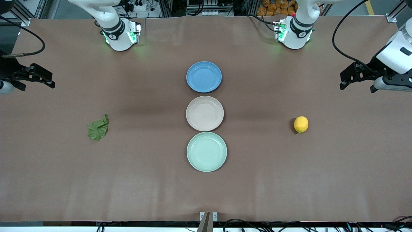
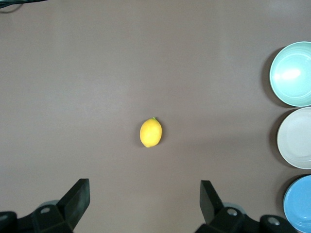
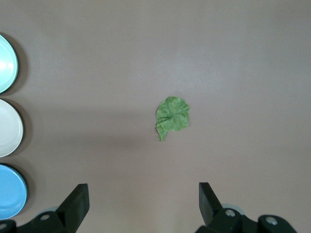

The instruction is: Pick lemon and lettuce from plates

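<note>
Plates come first in the row down the table's middle: the mint green plate [image 1: 206,151] nearest the front camera, then the beige plate [image 1: 204,113], then the blue plate [image 1: 204,77], all three bare. Lemon [image 1: 301,124] lies on the brown table [image 1: 206,193] toward the left arm's end, well apart from the plates; the lettuce [image 1: 98,128] lies flat toward the right arm's end, equally far out. Judging by that, both items are already off the plates and little seems left. The left gripper [image 1: 355,80] hangs with fingers apart at its table end, the right gripper [image 1: 40,79] likewise spread at its own end.
</note>
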Robot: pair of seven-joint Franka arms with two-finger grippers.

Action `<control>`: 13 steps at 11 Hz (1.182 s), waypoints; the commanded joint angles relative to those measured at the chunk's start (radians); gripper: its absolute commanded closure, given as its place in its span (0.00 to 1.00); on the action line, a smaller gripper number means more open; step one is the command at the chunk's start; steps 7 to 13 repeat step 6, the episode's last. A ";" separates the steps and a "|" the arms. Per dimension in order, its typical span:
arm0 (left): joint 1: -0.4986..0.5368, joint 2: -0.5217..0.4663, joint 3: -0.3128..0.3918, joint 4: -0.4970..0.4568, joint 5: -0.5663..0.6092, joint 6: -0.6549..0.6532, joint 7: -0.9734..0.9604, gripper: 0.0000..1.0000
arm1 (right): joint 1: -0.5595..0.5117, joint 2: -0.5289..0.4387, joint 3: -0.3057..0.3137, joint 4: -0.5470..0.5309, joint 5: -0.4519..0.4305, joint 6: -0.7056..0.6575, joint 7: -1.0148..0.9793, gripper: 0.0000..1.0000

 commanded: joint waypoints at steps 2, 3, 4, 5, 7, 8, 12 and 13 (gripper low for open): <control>-0.009 -0.015 0.005 0.011 0.024 -0.024 0.016 0.00 | 0.001 0.007 0.006 0.005 -0.006 0.002 0.003 0.00; -0.009 -0.015 0.005 0.011 0.024 -0.024 0.018 0.00 | 0.000 0.009 0.006 0.005 -0.006 0.002 0.003 0.00; -0.009 -0.015 0.005 0.011 0.024 -0.026 0.018 0.00 | -0.003 0.009 0.006 0.005 -0.006 0.001 0.003 0.00; -0.009 -0.015 0.005 0.011 0.024 -0.026 0.016 0.00 | -0.007 0.007 0.006 0.008 -0.006 -0.001 -0.001 0.00; -0.009 -0.015 0.005 0.011 0.024 -0.026 0.016 0.00 | -0.017 0.006 0.006 0.008 -0.008 -0.001 -0.003 0.00; -0.009 -0.015 0.005 0.011 0.024 -0.026 0.016 0.00 | -0.017 0.006 0.006 0.008 -0.008 -0.001 -0.003 0.00; -0.009 -0.015 0.005 0.011 0.024 -0.026 0.016 0.00 | -0.017 0.006 0.006 0.008 -0.008 -0.001 -0.003 0.00; -0.009 -0.015 0.005 0.011 0.024 -0.026 0.016 0.00 | -0.017 0.006 0.006 0.008 -0.008 -0.001 -0.003 0.00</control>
